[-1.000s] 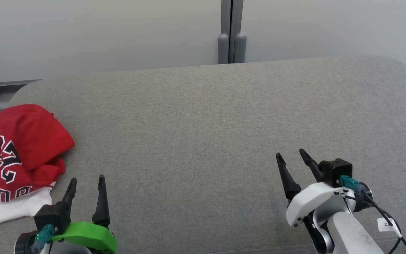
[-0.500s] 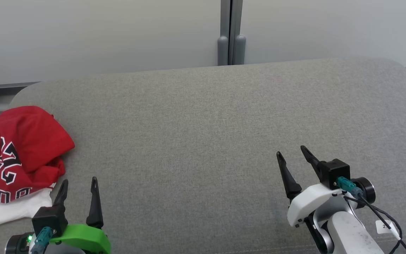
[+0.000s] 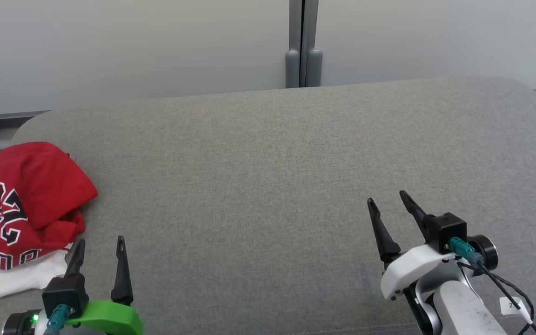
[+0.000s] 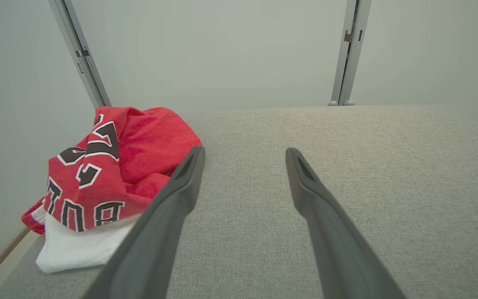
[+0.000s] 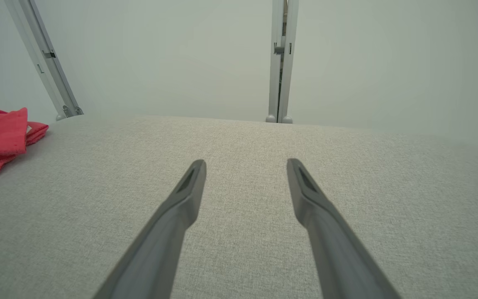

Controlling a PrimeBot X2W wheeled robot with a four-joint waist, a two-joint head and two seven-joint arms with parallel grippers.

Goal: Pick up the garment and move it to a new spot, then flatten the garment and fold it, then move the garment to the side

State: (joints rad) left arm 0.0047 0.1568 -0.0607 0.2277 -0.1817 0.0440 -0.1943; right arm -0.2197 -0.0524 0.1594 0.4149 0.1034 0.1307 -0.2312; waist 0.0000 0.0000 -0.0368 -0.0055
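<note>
Head view: a wide grey cushion (image 3: 268, 163) carries the crumpled red-and-white garment (image 3: 26, 195) at its left edge. Over the cushion's near left, the left gripper (image 3: 100, 239) has its fingers spread wide, empty, just beside the garment. Over its near right, the right gripper (image 3: 386, 197) gapes empty too.

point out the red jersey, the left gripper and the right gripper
red jersey (image 3: 49, 181), head view, on the plain red cloth beside the lettering
left gripper (image 3: 100, 241), head view, midway between its two fingertips
right gripper (image 3: 386, 197), head view, midway between its two fingertips
</note>
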